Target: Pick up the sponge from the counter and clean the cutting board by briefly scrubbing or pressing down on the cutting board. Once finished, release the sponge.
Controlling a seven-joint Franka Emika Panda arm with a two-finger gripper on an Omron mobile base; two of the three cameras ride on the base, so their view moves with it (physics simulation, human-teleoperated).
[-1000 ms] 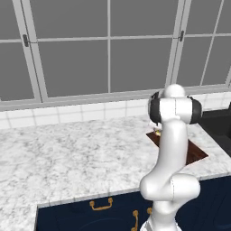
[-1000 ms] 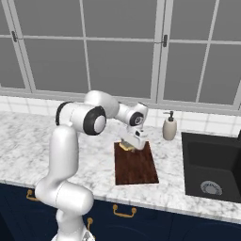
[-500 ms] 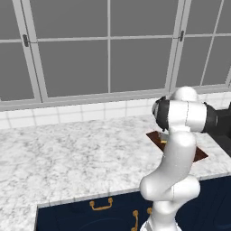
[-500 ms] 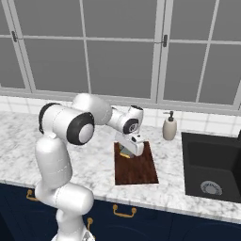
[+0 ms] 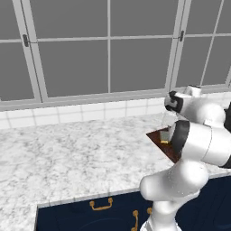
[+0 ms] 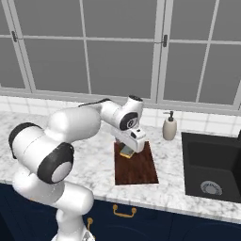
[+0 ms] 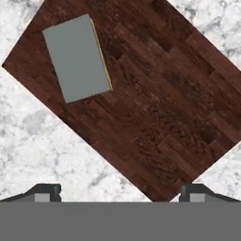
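Note:
The sponge (image 7: 75, 59) lies flat on the cutting board (image 7: 155, 108), grey-green top up with a thin yellow edge showing, near one corner of the dark reddish-brown wood. My gripper (image 7: 121, 192) hovers above the board, open, its two tips wide apart with nothing between them and the sponge off to one side. From the right base view the gripper (image 6: 134, 143) hangs just over the sponge (image 6: 126, 152) at the far left end of the cutting board (image 6: 139, 167). In the left base view the cutting board (image 5: 161, 142) peeks out beside my arm on the white marble counter (image 5: 81, 149).
A cream soap dispenser (image 6: 169, 127) stands by the back wall, right of the board. A black sink (image 6: 212, 164) is sunk into the counter further right. Navy cabinets with gold handles (image 6: 123, 212) run below, and tall windows stand behind the counter.
My arm's elbow and upper links have swung out to the side and toward the cameras. The hand has stayed over the far end of the board.

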